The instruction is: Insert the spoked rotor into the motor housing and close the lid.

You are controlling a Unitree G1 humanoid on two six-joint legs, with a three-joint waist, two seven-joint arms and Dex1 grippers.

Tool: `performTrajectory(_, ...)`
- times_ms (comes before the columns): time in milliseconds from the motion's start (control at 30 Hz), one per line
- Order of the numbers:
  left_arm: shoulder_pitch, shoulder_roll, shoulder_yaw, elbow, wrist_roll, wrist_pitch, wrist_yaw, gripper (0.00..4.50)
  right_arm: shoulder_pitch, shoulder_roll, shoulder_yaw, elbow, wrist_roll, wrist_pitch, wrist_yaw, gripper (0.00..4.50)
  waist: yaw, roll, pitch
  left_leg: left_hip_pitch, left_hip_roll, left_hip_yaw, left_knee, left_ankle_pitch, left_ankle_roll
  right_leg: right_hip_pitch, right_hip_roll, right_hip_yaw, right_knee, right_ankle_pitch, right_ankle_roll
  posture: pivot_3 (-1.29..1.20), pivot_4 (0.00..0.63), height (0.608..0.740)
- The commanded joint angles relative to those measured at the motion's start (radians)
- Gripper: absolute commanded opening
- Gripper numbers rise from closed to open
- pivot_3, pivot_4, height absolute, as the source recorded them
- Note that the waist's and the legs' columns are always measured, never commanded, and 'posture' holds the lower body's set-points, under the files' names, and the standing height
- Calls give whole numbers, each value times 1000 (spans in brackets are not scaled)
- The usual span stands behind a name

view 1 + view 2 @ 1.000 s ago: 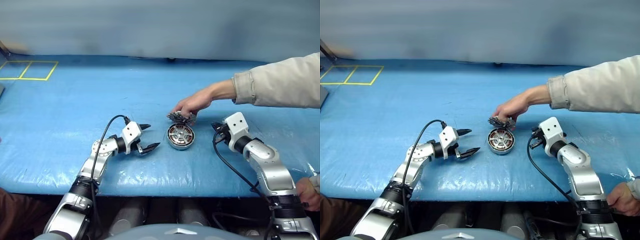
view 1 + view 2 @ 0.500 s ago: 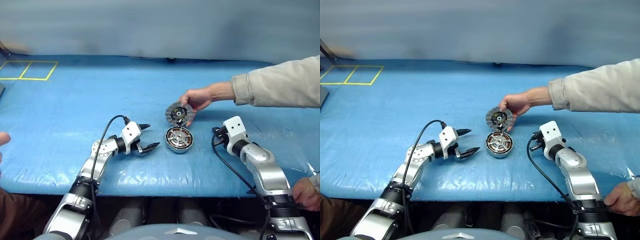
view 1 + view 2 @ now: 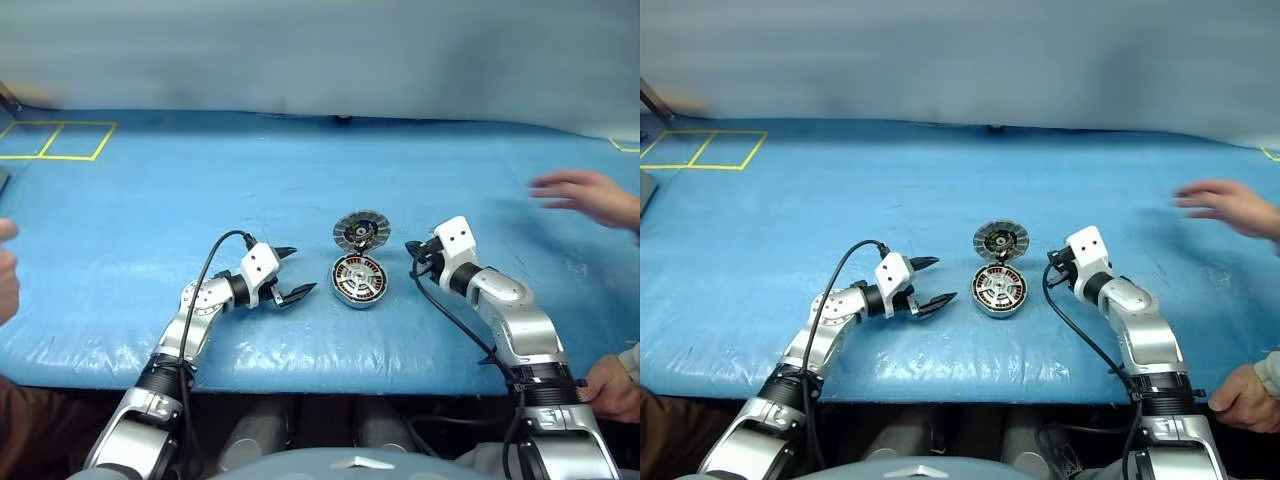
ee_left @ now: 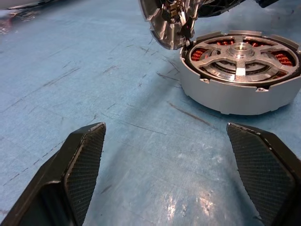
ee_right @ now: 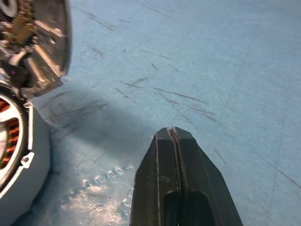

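The motor housing (image 3: 360,282) rests on the blue table between my two grippers. Inside it lies the spoked rotor (image 4: 241,52), with copper windings showing between its silver spokes. The lid (image 3: 360,230) stands open at the housing's far edge, its segmented inner face turned toward me. My left gripper (image 3: 303,271) is open just left of the housing, with nothing between its fingers (image 4: 84,160). Just right of the housing is my right gripper (image 3: 410,248), shut and empty, its tip (image 5: 174,134) pointing at the housing's side and apart from it.
A person's hand (image 3: 585,195) hovers over the table at the far right. Another hand (image 3: 612,385) is by my right forearm at the table's front edge. A third hand (image 3: 6,280) shows at the left edge. Yellow tape squares (image 3: 55,140) mark the far left corner.
The person swung the lid up, let it go standing open, and pulled the hand away to the right. My right gripper moved forward and left toward the housing. The left gripper stayed put.
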State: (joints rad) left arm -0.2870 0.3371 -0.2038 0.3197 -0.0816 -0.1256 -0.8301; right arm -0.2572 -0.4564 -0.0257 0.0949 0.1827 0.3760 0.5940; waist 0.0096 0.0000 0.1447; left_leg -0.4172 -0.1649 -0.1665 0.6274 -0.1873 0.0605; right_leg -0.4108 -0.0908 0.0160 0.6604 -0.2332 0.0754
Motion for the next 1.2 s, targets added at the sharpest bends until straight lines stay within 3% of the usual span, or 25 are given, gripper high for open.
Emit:
performTrajectory(33,3,6,21,-36,-13,-16,4,4356,-94,13,5,27,33,-54,64,0,-4,0,0,0,0,0,0,0,0,0,0,0,0,0,0,0,150,740)
performTrajectory(267,20,13,30,-63,-45,-4,-14,4356,-257,46,18,155,69,-83,168,0,-14,0,0,0,0,0,0,0,0,0,0,0,0,0,0,0,150,740)
performTrajectory(467,36,23,33,-80,-53,-6,-15,4356,-302,33,74,209,48,-90,263,0,-17,0,0,0,0,-1,-1,0,0,0,0,0,0,0,0,0,150,740)
performTrajectory(767,52,26,36,-91,-59,1,-17,4356,-202,-28,114,4,79,-53,363,0,-20,0,0,-1,0,0,-1,0,0,-1,-1,0,0,0,0,0,150,740)
performTrajectory(1200,45,23,27,-80,-56,13,-34,4356,-153,-31,150,-222,82,-33,337,0,-19,0,0,-1,0,-1,-1,0,0,-1,-1,0,0,0,0,0,150,740)
